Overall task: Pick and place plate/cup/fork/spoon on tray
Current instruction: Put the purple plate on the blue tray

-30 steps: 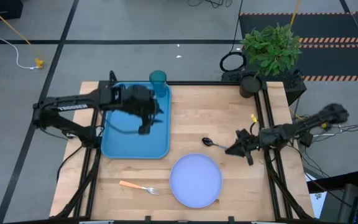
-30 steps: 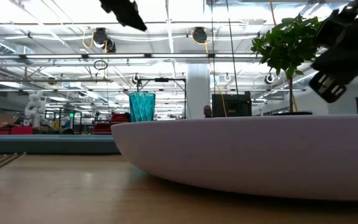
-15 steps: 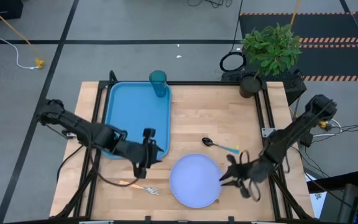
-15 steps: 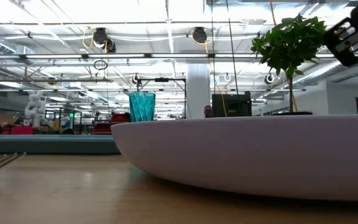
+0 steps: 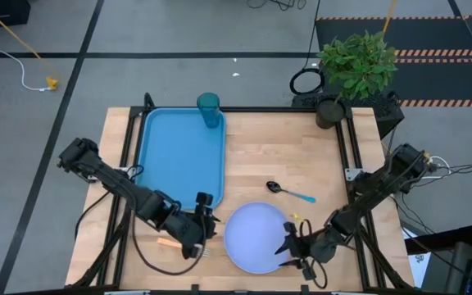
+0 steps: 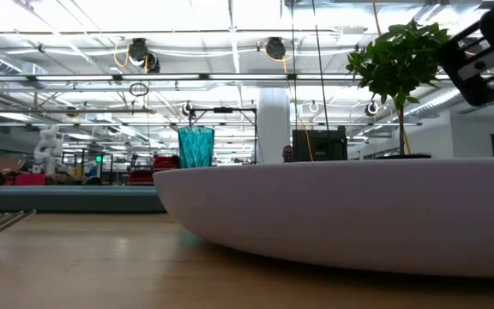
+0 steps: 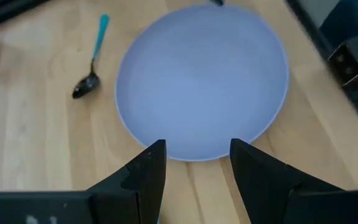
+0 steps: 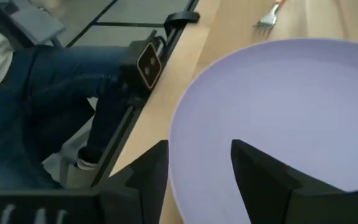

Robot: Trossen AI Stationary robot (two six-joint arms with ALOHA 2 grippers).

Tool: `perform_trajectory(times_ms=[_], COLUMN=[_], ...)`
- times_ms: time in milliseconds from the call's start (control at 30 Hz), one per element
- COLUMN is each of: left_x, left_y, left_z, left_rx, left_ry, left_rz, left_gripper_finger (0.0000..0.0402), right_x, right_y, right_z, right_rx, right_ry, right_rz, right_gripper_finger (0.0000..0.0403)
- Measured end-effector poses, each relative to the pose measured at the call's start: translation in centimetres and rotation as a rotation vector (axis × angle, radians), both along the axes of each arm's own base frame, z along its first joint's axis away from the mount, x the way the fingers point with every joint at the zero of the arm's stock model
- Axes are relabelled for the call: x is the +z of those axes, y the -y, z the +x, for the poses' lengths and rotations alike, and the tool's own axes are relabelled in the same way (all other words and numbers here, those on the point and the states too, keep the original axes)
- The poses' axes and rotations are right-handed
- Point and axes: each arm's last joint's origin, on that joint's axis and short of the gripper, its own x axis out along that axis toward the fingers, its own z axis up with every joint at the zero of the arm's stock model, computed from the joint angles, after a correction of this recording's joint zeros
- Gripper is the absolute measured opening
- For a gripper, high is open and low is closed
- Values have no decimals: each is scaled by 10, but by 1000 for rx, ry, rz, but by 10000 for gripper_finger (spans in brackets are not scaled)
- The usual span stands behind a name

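High view first: the wooden tabletop (image 5: 252, 156) carries everything, and the largest piece on it is the blue tray (image 5: 179, 156), lying toward the left and far side with its flat bed bare. Next in size is the pale lavender plate (image 5: 256, 238), set on the wood near the front edge, apart from the tray's near right corner. The teal cup (image 5: 209, 111) stands upright at the tray's far right corner; whether it sits inside the rim or on it I cannot tell. The spoon (image 5: 289, 192) lies on the wood just beyond the plate, its dark bowl to the left and its light-blue handle trailing right. The fork (image 5: 174, 243) lies left of the plate near the front edge, orange handle showing and its neck hidden under the left arm.

Left gripper (image 5: 206, 232) hangs low over the fork's tine end, just left of the plate, fingers spread and empty. Right gripper (image 5: 292, 243) sits at the plate's right rim, fingers spread with the rim before them, holding nothing.

A potted plant (image 5: 355, 65) stands at the far right corner.
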Motion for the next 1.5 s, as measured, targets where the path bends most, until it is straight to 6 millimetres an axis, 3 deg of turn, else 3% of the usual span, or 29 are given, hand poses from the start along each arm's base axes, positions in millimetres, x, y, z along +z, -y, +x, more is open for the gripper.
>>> perform_trajectory(times_ms=[200,600,1000,1500], left_x=[-18,-90,-86,-85], left_y=[3,-4,-6,-19], left_z=[4,-10,-3,5], left_rx=[53,130,52,47], left_ry=[-32,8,111,126], left_rz=[4,-84,19,66], left_gripper_finger=[182,181,181,182], right_x=[-8,-25,-33,-36], right_y=[-5,-19,-7,-4], right_z=[-1,-12,-7,-9], right_rx=[15,73,86,84], right_ry=[-14,-53,-76,-104], right_rz=[-7,-48,-176,-204], right_gripper_finger=[171,171,111,55])
